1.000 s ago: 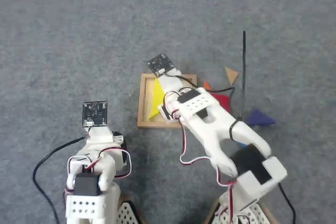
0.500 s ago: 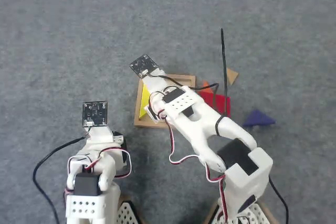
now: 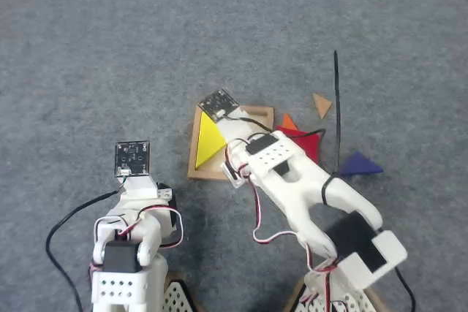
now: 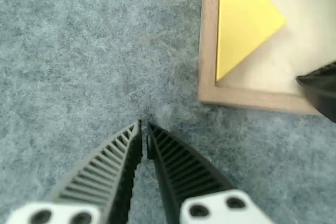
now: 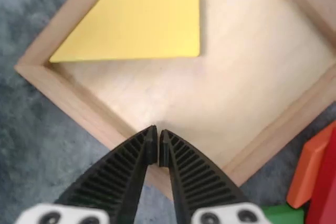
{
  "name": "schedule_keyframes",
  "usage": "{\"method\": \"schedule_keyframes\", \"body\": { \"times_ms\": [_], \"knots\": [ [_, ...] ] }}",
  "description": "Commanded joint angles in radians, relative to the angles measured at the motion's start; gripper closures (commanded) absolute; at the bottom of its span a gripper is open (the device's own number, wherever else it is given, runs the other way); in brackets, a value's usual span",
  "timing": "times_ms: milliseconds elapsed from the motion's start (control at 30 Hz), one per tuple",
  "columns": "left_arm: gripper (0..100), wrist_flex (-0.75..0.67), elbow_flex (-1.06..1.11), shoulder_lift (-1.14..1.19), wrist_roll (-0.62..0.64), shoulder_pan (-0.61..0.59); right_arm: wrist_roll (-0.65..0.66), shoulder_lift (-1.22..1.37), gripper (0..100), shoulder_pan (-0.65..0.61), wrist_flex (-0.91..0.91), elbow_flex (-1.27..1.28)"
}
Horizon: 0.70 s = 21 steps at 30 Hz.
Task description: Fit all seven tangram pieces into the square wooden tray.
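One piece lies in the square wooden tray (image 3: 205,174) so far: a large yellow wooden triangle (image 3: 208,140), flat on the floor with one long edge along the rim. The right gripper (image 5: 157,142) hangs over the bare tray floor just inside the rim, its black ribbed jaws pressed together with nothing between them, and the yellow triangle (image 5: 142,19) is a little ahead of its tips. Beyond the rim beside that gripper lie an orange piece (image 5: 315,166) and a red piece (image 3: 307,144), close together. A tan small triangle (image 3: 321,104) and a dark blue triangle (image 3: 360,165) lie farther out on the grey felt mat (image 3: 110,56). The left gripper (image 4: 143,132) is closed too and empty, low over the mat, with the tray's rim (image 4: 247,99) near its tips.
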Motion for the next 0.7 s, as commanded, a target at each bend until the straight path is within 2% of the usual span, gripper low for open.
{"method": "schedule_keyframes", "body": {
  "times_ms": [0,133,433,567,667],
  "knots": [
    [99,0.002,-0.013,-0.02,-0.009,-0.005,0.025,-0.05,97.2,0.007,0.001,0.058],
    [99,0.002,-0.013,-0.02,-0.009,-0.005,0.023,-0.134,97.2,0.001,0.027,0.118],
    [99,0.002,-0.013,-0.02,-0.009,-0.005,0.023,-0.501,95.7,0.007,0.062,0.285],
    [99,0.002,-0.013,-0.02,-0.009,-0.005,0.028,-0.641,83.1,0.044,0.194,0.256],
    [99,0.002,-0.013,-0.02,-0.009,-0.005,0.054,-0.704,75.3,0.17,0.292,0.184]
  ]
}}
